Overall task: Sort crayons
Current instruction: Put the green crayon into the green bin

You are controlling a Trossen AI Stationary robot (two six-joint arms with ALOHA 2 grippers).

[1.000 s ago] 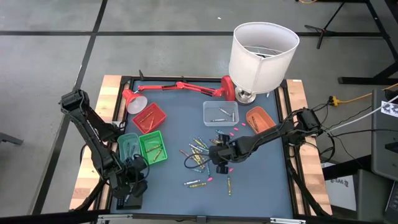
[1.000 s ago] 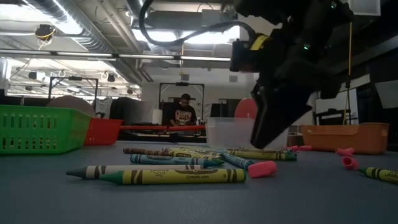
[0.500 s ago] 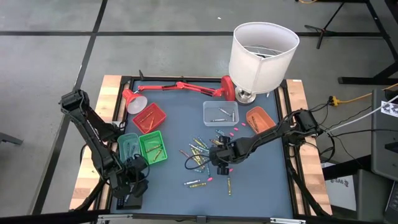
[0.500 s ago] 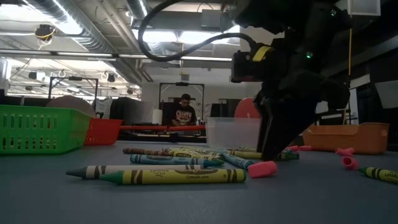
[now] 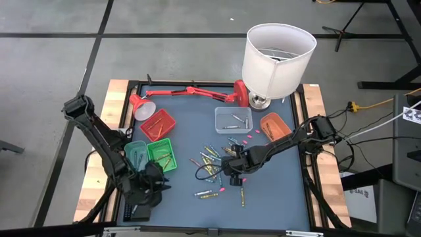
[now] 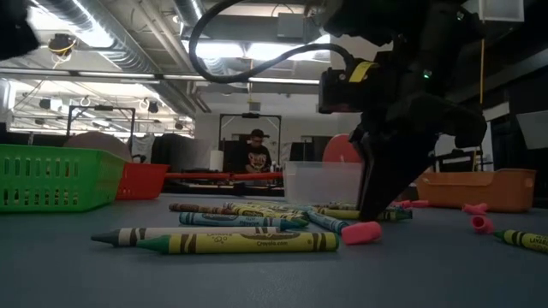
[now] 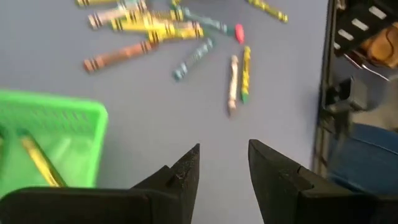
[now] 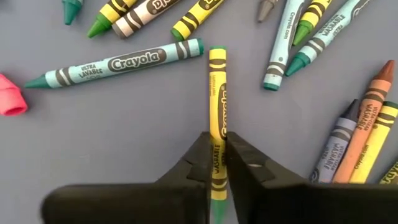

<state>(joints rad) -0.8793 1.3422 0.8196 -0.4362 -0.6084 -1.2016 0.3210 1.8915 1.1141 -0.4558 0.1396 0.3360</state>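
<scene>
At the far right edge of your table (image 5: 197, 125) stands the biggest item, a white lampshade (image 5: 279, 58), with a red desk lamp (image 5: 191, 92) lying along the far edge to its left. Next come your trays. The clear tray (image 5: 233, 119) near the shade holds a few grey crayons. To its right, the orange tray (image 5: 276, 126) has an orange crayon or two in it. On the left, the red tray (image 5: 158, 124) holds a couple of yellowish sticks, the bright green tray (image 5: 162, 156) carries a few crayons, one of them yellow, and the darker green tray (image 5: 137, 155) sits touching its left side; you cannot tell what is in that one.

Between the trays, the loose crayons (image 5: 209, 161) lie scattered mid-table with small pink bits (image 5: 248, 136) among them. Your right gripper (image 8: 217, 158) is down in that pile, its fingers pinched narrow on a yellow crayon (image 8: 217, 93) that lies on the table. Your left gripper (image 7: 222, 163) hovers near the green trays at the near left, fingers apart and holding nothing.
</scene>
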